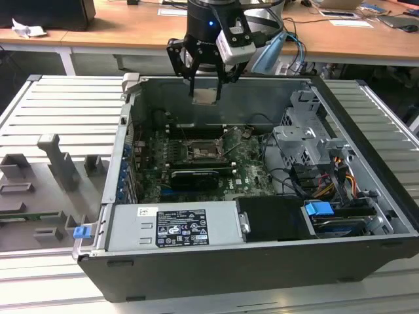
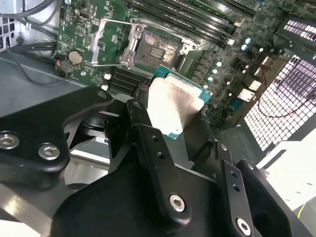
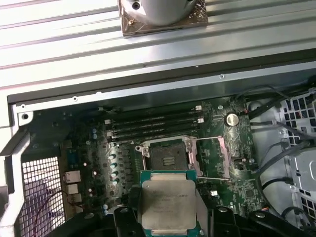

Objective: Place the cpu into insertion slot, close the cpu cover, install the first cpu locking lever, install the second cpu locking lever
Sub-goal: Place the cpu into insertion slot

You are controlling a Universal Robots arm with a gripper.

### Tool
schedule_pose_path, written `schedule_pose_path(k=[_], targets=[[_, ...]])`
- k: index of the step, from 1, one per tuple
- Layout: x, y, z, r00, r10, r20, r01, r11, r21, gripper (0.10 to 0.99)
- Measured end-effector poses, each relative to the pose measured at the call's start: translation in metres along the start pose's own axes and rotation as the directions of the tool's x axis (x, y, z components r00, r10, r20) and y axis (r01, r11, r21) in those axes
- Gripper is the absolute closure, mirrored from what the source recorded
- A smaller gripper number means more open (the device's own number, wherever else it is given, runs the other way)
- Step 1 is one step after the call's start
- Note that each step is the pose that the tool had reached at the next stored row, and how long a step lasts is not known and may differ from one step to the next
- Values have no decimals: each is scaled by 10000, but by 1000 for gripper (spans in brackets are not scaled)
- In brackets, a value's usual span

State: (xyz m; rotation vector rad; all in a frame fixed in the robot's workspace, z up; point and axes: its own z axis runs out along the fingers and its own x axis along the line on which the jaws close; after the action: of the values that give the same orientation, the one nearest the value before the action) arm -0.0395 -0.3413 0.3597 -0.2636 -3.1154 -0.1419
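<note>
Exterior view: 1 gripper [image 1: 206,85] hangs over the far side of the open computer case [image 1: 366,196], above the level of its walls. Its fingers are closed on the cpu [image 1: 205,97], which lies flat with its metal top up. The insertion slot [image 1: 198,152] sits on the green board [image 1: 249,173] on the case floor, well apart from the chip. It lies almost straight below the chip in the exterior view. The grey power box [image 1: 177,226] is at the near edge, clear of that line.

Second wrist view: the black fingers [image 2: 140,123] pinch the cpu [image 2: 173,106] on 2 opposite edges, so its metal top faces the camera. The insertion slot [image 2: 157,52] lies past the chip's free edge and is bare and dark, with nothing seated in it. The cpu cover [image 2: 106,42] is swung open and lies beside the slot, not over it. The grip on the chip's edges reads better here than from outside.

First wrist view: the cpu [image 3: 168,205] is square to the insertion slot [image 3: 168,159], with edges roughly parallel. The slot shows just beyond the chip's far edge. The cpu cover [image 3: 215,157] is folded back on 1 side, and the board shows through its opening. This view gives the alignment of chip to slot. The height gap only reads from the exterior view, so I judge the chip is lined up but not yet down.
</note>
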Motion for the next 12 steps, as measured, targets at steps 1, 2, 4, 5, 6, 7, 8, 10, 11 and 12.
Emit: schedule_pose_path(k=[1, 2, 4, 5, 6, 7, 8, 10, 11, 12], targets=[[0, 0, 1, 9999, 114, 10, -114, 9999, -2, 557], [0, 0, 3, 9992, 405, 37, -405, 9992, -9, 557], [-1, 0, 4, 9951, 983, 88, -983, 9952, -23, 557], [-1, 0, 5, 9932, 1161, 104, -1161, 9932, -29, 557], [-1, 0, 5, 9913, 1312, 117, -1311, 9914, -33, 557], [-1, 0, 5, 9890, 1476, 131, -1475, 9891, -38, 557], [-1, 0, 6, 9869, 1607, 142, -1606, 9870, -42, 557], [-1, 0, 6, 9839, 1780, 157, -1779, 9840, -47, 557], [-1, -1, 7, 9814, 1914, 169, -1914, 9815, -52, 557], [-1, -1, 7, 9789, 2036, 179, -2035, 9791, -57, 557]])
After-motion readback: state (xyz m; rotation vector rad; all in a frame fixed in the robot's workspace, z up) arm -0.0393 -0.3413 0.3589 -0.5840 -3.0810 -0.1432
